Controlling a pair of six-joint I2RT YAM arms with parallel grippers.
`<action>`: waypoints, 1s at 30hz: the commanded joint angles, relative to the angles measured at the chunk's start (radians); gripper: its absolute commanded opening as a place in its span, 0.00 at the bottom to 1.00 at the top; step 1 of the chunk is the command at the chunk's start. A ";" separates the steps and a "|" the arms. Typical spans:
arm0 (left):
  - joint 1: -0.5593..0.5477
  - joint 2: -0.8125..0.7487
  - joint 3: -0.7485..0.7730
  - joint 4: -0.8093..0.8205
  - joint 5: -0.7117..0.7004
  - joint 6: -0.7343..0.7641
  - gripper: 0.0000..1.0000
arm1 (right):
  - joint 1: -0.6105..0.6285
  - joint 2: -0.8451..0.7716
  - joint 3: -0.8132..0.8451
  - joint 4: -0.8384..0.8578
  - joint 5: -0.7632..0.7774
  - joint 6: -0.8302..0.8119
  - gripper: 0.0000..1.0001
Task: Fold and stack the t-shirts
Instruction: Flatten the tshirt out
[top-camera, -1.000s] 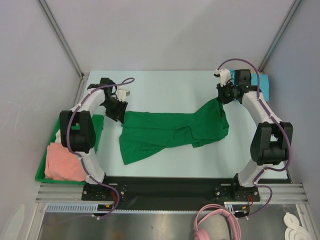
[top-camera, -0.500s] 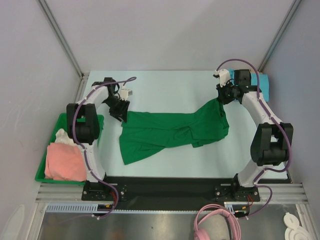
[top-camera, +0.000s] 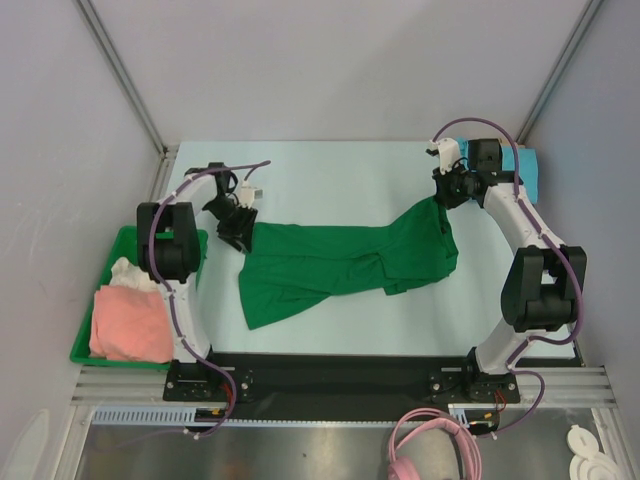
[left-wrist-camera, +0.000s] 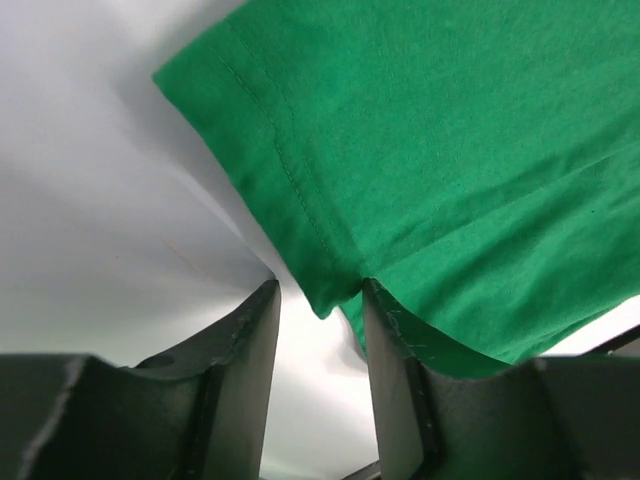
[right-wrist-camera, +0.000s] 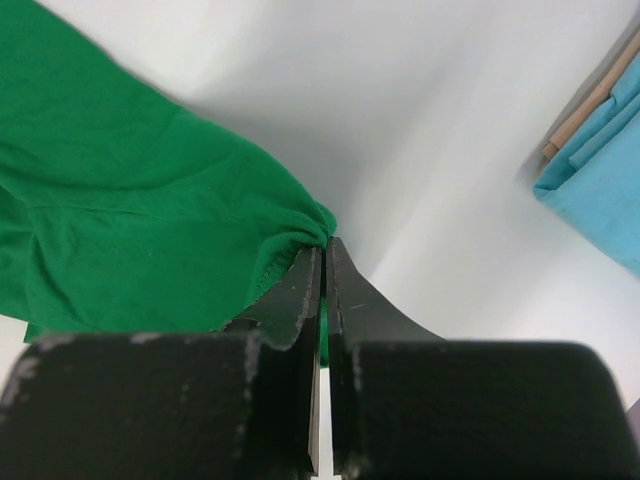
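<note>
In the top view, the dark green t-shirt (top-camera: 340, 260) is seen spread crumpled across the middle of the table (top-camera: 340, 180). The left gripper (top-camera: 240, 235) is placed at the shirt's left far corner and the right gripper (top-camera: 443, 197) at its right far corner, where the cloth is drawn up into a point. A folded turquoise t-shirt (top-camera: 528, 172) is laid well to the right of the green shirt, at the table's far edge. Well to the left of the green shirt, a salmon-pink t-shirt (top-camera: 128, 322) and a white t-shirt (top-camera: 127, 272) are held in a green tray (top-camera: 95, 357).

In the left wrist view, the left gripper (left-wrist-camera: 321, 290) is shown with its jaws spread. A hemmed corner of the dark green t-shirt (left-wrist-camera: 450, 150) is reached into the gap between them, but no pinch on it is seen.

In the right wrist view, the jaws of the right gripper (right-wrist-camera: 323, 245) are pressed together, and a bunched edge of the dark green t-shirt (right-wrist-camera: 130, 200) is pinched at their tips. The turquoise t-shirt (right-wrist-camera: 600, 190) is seen apart from the green shirt, to its right.
</note>
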 joint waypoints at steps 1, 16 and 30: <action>0.005 0.008 0.037 -0.023 0.014 0.017 0.43 | 0.005 -0.010 0.039 0.013 0.009 -0.012 0.00; 0.003 -0.008 0.051 -0.066 0.064 0.046 0.00 | 0.005 0.009 0.041 0.025 0.029 -0.019 0.00; 0.003 -0.156 0.144 -0.023 -0.026 0.040 0.00 | -0.048 0.042 0.050 0.059 0.051 -0.012 0.00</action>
